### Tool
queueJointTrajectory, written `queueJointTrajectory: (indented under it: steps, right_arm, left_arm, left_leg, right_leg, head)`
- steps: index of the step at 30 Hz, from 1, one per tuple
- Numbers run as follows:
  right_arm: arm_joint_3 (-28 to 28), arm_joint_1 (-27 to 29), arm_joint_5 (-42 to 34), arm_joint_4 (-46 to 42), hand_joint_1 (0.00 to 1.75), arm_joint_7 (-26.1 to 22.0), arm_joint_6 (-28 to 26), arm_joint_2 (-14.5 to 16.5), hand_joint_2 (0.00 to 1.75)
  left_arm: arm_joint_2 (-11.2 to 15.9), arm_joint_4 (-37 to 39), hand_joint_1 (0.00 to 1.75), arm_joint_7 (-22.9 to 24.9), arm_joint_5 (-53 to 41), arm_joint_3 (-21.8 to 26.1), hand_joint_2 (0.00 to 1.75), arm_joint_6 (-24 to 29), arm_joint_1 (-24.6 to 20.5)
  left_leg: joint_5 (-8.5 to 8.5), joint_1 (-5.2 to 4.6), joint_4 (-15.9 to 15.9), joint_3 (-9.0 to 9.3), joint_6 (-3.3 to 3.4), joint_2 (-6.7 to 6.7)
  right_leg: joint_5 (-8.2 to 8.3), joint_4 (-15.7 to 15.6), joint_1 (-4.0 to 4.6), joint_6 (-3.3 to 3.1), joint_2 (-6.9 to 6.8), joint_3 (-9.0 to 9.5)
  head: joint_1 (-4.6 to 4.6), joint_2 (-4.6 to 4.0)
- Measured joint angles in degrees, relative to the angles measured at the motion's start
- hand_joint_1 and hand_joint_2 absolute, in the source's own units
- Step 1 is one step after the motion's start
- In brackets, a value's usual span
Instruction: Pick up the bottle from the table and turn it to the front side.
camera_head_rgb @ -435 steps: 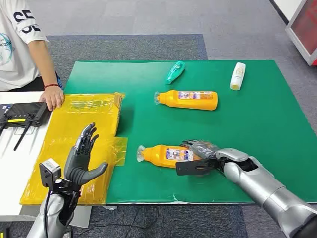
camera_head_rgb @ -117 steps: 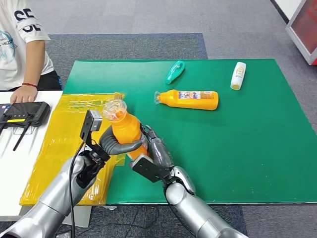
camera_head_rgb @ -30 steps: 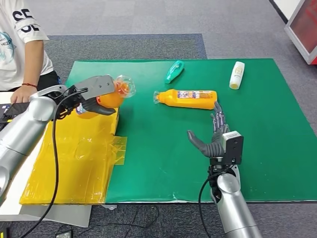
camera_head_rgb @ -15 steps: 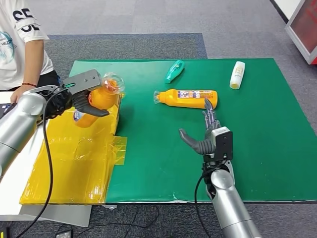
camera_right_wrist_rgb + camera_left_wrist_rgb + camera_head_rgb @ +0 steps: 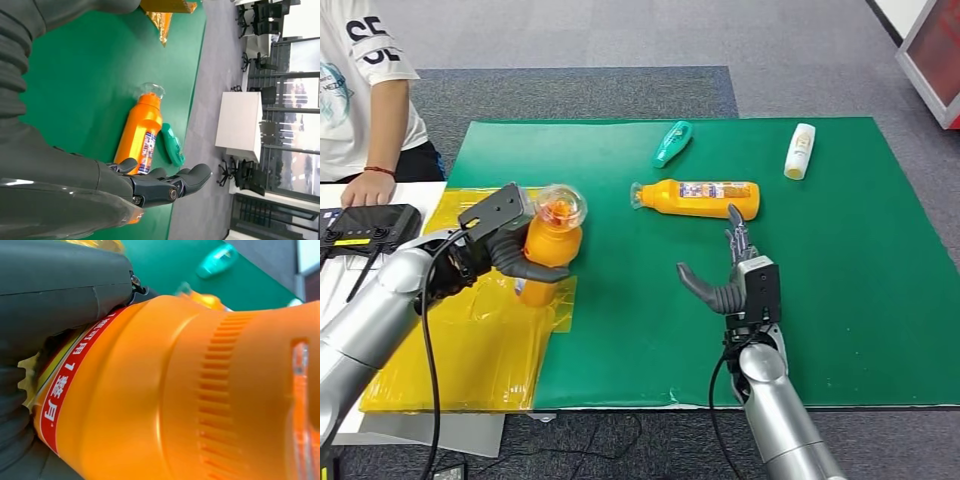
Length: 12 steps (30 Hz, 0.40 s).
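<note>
My left hand (image 5: 495, 248) grips an orange bottle (image 5: 545, 252) around its body and holds it nearly upright, clear cap (image 5: 561, 205) up, over the inner edge of the yellow plastic sheet (image 5: 463, 330). The left wrist view shows the same bottle (image 5: 170, 390) close up, its red label band against my thumb (image 5: 56, 285). My right hand (image 5: 731, 275) hovers open over the green mat (image 5: 848, 260), fingers spread, just short of a second orange bottle (image 5: 701, 200) lying on its side. In the right wrist view that bottle (image 5: 141, 130) lies beyond my fingers (image 5: 166, 185).
A teal bottle (image 5: 673, 145) and a white bottle (image 5: 800, 152) lie at the mat's far side. A person sits at the far left, one hand (image 5: 369, 187) beside a black controller (image 5: 369, 228) on the white table. Grey carpet surrounds the table.
My left hand has brought the orange bottle down and toward me, turning it from tilted sideways to nearly upright. The right hand has drifted slightly left, staying open.
</note>
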Motion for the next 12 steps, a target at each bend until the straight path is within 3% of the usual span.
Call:
queueJointTrajectory:
  steps: [12]
  right_arm:
    - [-0.07,0.88,1.17,0.05,0.00,0.56,-0.52,-0.07,1.75]
  left_arm:
    - [0.15,-5.83,1.75,1.06,-3.98,-1.02,1.75,2.51,2.78]
  left_leg:
    - [0.04,0.01,0.00,-0.02,-0.04,0.01]
  right_leg:
    - [0.01,0.00,0.01,-0.01,0.00,-0.04]
  head:
    - [0.01,0.00]
